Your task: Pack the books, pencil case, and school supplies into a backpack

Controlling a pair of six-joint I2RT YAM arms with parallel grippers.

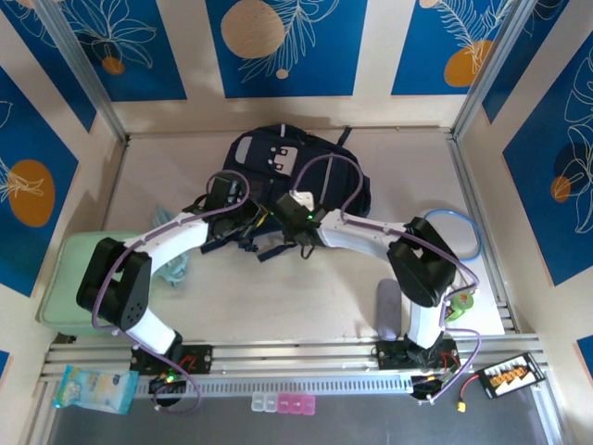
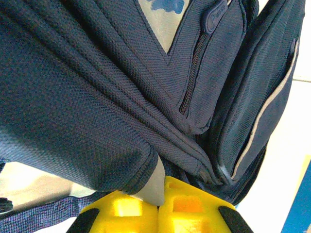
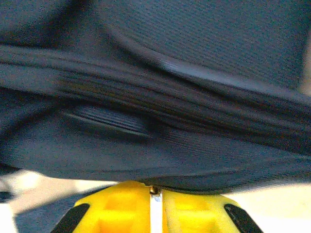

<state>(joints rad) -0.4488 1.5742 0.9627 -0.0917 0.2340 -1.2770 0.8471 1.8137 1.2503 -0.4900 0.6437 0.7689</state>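
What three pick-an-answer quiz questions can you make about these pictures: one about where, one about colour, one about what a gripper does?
1. Where is the pale-green box? A at the table's left side; B against the far wall; C at the right edge.
2. What colour is the backpack? A red; B navy blue; C yellow.
3. What is the left gripper doing? A wide open; B holding a pencil; C pinching backpack fabric.
Answers: A, it lies at the overhead view's left; B, its fabric is dark blue; C, cloth is clamped between its yellow fingers.
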